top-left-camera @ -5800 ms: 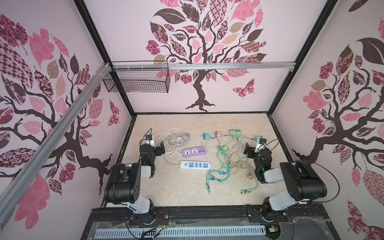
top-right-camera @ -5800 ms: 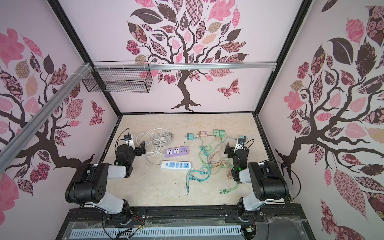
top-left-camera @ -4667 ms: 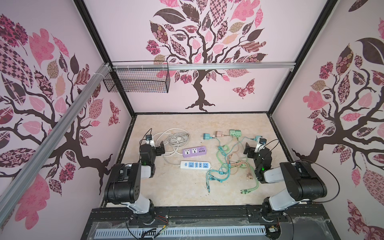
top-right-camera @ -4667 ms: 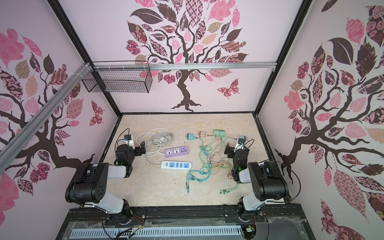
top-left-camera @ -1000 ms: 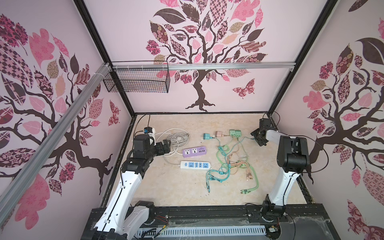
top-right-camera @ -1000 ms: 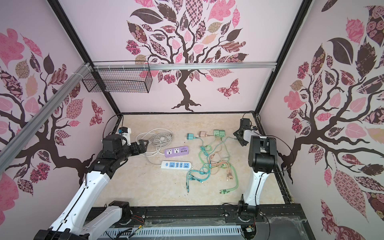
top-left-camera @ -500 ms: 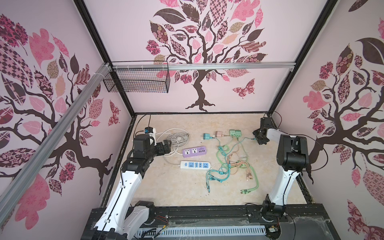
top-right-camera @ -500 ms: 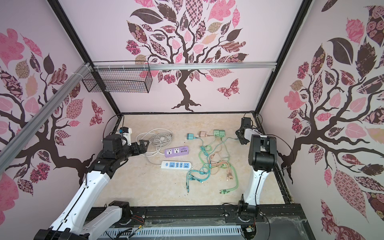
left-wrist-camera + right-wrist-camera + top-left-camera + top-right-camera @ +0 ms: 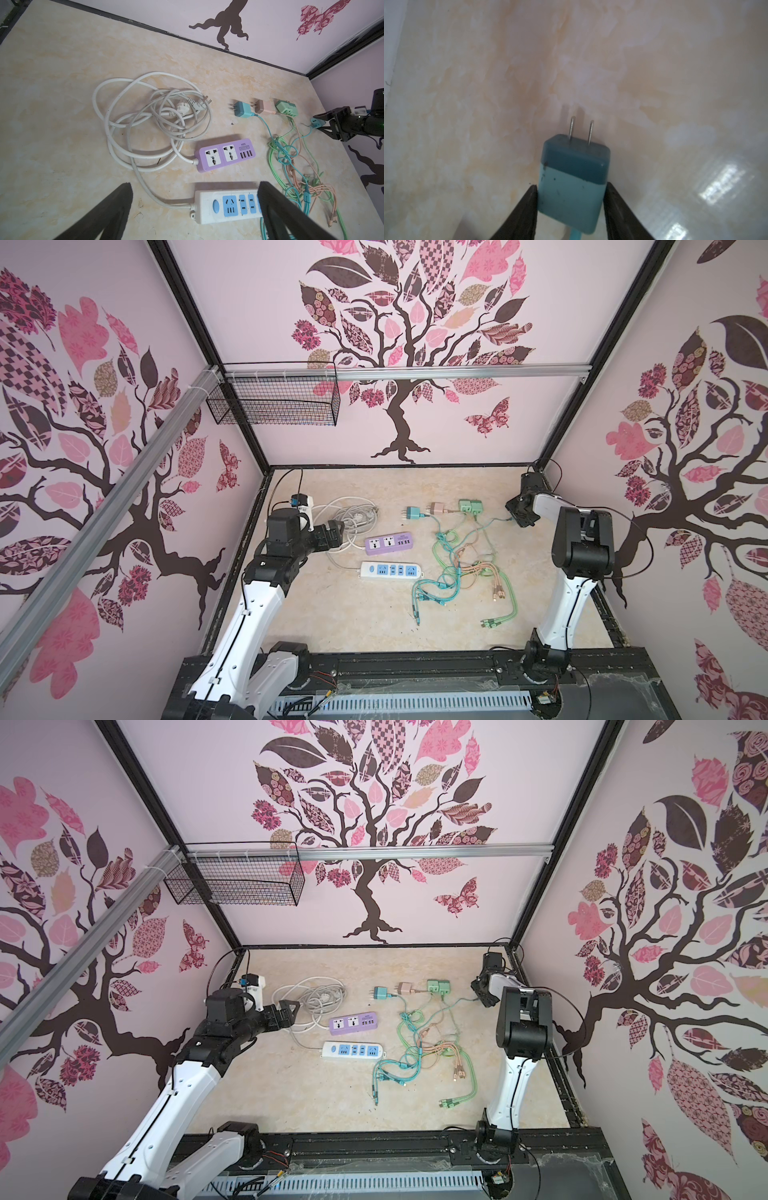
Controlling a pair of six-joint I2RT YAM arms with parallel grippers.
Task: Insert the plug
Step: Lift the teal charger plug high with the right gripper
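Observation:
A two-tone teal plug (image 9: pixel 574 166) with two metal prongs sits between the fingers of my right gripper (image 9: pixel 571 186), which is closing on its sides. This is near the table's far right corner, as both top views show, with the right gripper (image 9: pixel 515 512) low over the tabletop. Its teal cable runs back into the tangle. From the left wrist view the same plug (image 9: pixel 315 122) shows in those jaws. My left gripper (image 9: pixel 195 185) is open and empty, hovering to the left of the white power strip (image 9: pixel 228 205). The purple power strip (image 9: pixel 226 154) lies just beyond.
A coiled white cord (image 9: pixel 349 514) lies at the far left. Teal (image 9: pixel 413 513), pink (image 9: pixel 437 508) and green (image 9: pixel 471 506) chargers lie in a row at the back. Tangled coloured cables (image 9: pixel 457 568) spread right of the strips. A wire basket (image 9: pixel 274 400) hangs on the back wall.
Both arms have risen from their folded rest and reached out. Over the last second the right jaws have narrowed onto the teal plug; the left arm has stayed still.

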